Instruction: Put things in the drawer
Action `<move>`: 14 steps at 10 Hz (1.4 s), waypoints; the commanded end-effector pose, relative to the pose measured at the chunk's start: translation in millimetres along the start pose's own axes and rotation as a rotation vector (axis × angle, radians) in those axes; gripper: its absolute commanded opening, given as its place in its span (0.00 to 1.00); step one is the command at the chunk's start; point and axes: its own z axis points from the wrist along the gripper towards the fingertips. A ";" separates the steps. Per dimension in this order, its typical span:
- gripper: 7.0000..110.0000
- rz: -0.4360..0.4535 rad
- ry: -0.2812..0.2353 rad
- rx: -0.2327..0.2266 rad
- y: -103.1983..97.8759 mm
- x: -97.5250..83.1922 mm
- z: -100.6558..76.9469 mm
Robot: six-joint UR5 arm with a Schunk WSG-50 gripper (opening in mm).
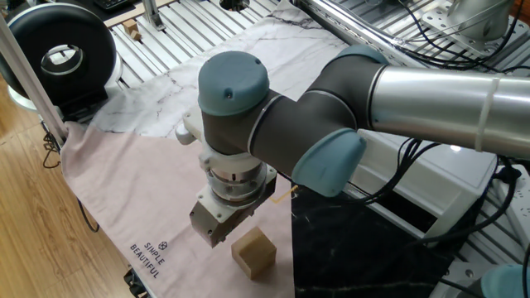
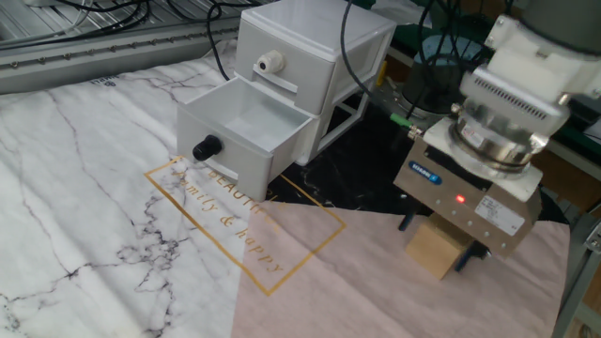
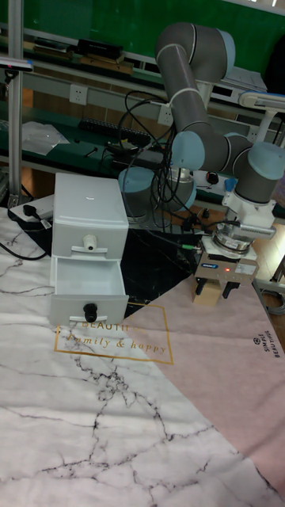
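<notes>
The drawer stands pulled out and looks empty; the wooden cube sits on the counter, well apart from it. The gripper hangs beside the cube, jaws apart, nothing clamped; grasp, carry and drop all remain.

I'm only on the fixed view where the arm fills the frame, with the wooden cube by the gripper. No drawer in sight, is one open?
Observer: Yes. The lower drawer with the black knob is pulled out of the white cabinet.
Operator: And the top one?
Observer: The upper drawer, with a white knob, is shut.
Operator: Where are the fingers relative to the cube?
Observer: The gripper is open and low beside the wooden cube, which is not between the fingers. I cannot tell whether they touch it.
</notes>
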 end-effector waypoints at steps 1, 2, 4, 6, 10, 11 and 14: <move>0.79 0.078 0.037 -0.056 21.5 4.2 3.1; 0.79 0.076 0.035 -0.045 19.9 6.1 -0.5; 0.57 0.075 0.074 -0.008 6.5 17.1 4.8; 0.57 0.087 0.113 0.016 2.8 28.2 8.4; 0.57 0.100 0.171 0.016 7.0 46.2 6.0; 0.57 0.098 0.175 0.022 5.9 48.0 7.1; 0.57 0.091 0.154 0.025 3.1 47.5 16.0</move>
